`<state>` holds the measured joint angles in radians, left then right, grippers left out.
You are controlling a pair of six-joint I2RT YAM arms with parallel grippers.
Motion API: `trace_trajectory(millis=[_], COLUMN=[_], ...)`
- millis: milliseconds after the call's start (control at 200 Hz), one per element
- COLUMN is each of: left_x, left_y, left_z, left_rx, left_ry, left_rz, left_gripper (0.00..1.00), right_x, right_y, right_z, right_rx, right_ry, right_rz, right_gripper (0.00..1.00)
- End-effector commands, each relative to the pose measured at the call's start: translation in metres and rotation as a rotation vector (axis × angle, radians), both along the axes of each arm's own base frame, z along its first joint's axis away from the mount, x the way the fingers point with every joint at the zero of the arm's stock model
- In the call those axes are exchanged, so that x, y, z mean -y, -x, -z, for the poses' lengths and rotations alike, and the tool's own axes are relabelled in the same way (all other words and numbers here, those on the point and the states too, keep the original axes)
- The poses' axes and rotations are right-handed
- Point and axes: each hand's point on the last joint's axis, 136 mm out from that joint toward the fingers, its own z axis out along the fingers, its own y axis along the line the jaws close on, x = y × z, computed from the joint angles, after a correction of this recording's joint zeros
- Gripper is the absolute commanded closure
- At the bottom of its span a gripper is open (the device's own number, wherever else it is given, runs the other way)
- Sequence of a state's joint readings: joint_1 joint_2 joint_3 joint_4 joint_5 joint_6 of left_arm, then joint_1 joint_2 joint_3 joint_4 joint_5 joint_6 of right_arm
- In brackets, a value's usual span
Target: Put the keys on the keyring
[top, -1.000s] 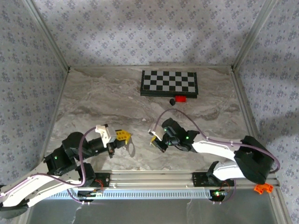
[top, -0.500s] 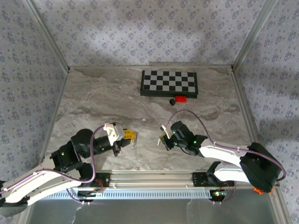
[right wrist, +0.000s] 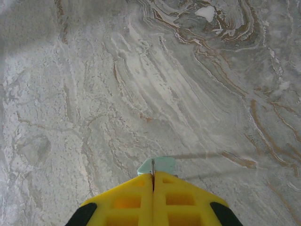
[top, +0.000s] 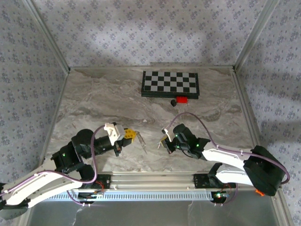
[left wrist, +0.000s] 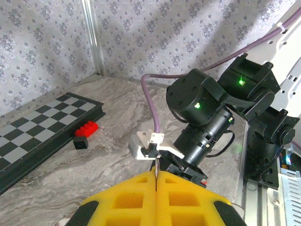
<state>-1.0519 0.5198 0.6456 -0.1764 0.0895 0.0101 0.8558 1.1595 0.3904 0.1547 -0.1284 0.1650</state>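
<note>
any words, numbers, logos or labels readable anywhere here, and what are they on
None: no readable text in any view.
Black-and-white checkerboard: plain squares, no letters or numbers along its edge.
Small red block and small black block: no markings visible.
Yellow foam pads: blank.
Tiny mint-green-headed key: no stamp visible on the part that shows.
Thin beaded chain: no tag.
</note>
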Motion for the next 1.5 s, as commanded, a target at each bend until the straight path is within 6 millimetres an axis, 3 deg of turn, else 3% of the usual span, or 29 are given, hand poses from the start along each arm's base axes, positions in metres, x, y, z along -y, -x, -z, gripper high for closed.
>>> trace_trajectory(millis=[0,375,680,895,960,1174,1499], left_x=[0.0,0.003,0.004,0.005,0.005,0.006,0.007], left_y=[0.0,-0.005,-0.012,-0.015,-0.016,-0.019,-0.025], left_z=[-0.018,-0.011,-0.006,-0.003,-0.002,0.002,0.002], left_rx=[0.028,0.014,-0.008,-0.014,-0.016,-0.027,-0.048], left_ry=[0.062,0.068,0.079,0.085,0.085,0.086,0.101], left_rz=[0.007,0.011,0.01,0.009,0.007,0.005,0.012], left_gripper=[1.0,1.0,1.0,1.0,1.0,1.0,1.0], right_x=[0.005,0.017,0.034,0.032,0.033,0.04,0.043], right_y=[0.005,0.029,0.021,0.018,0.018,0.016,0.003], right_z=[0.003,0.021,0.034,0.041,0.04,0.026,0.011], right_rx=[-0.038,-0.166,-0.243,-0.28,-0.277,-0.253,-0.299], right_ry=[-0.006,-0.026,-0.026,0.0,-0.002,-0.021,-0.034], right_rz=[0.021,0.027,0.131,0.137,0.145,0.191,0.229], right_gripper=[1.0,1.0,0.98,0.96,0.94,0.67,0.59])
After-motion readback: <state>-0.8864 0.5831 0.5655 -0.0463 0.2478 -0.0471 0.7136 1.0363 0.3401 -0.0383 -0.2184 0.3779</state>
